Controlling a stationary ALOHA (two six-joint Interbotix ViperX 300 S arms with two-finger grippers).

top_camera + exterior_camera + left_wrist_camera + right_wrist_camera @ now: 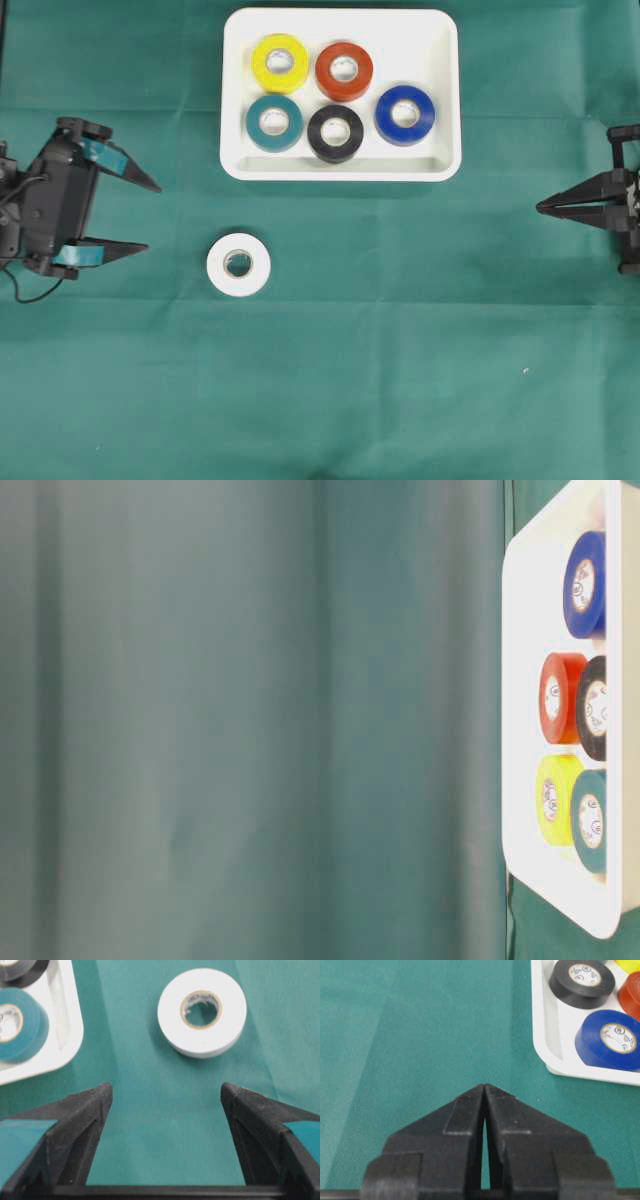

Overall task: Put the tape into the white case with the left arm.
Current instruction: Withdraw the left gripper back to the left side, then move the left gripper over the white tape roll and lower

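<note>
A white tape roll (239, 264) lies flat on the green cloth, below the white case (340, 168); the left wrist view shows the same roll (202, 1011) ahead of the fingers. My left gripper (153, 217) stands open to the left of the tape, apart from it, with nothing between its teal-striped fingers (92, 1105). The case's corner (67, 1042) shows at that view's upper left. At the right edge, my right gripper (540, 208) is shut and empty, its tips (484, 1086) pressed together over bare cloth.
Inside the case lie yellow (280, 63), red (344, 71), teal (275, 122), black (335, 132) and blue (405, 114) tape rolls. The table-level view shows the case (520, 680) on edge at the right, in front of a green curtain.
</note>
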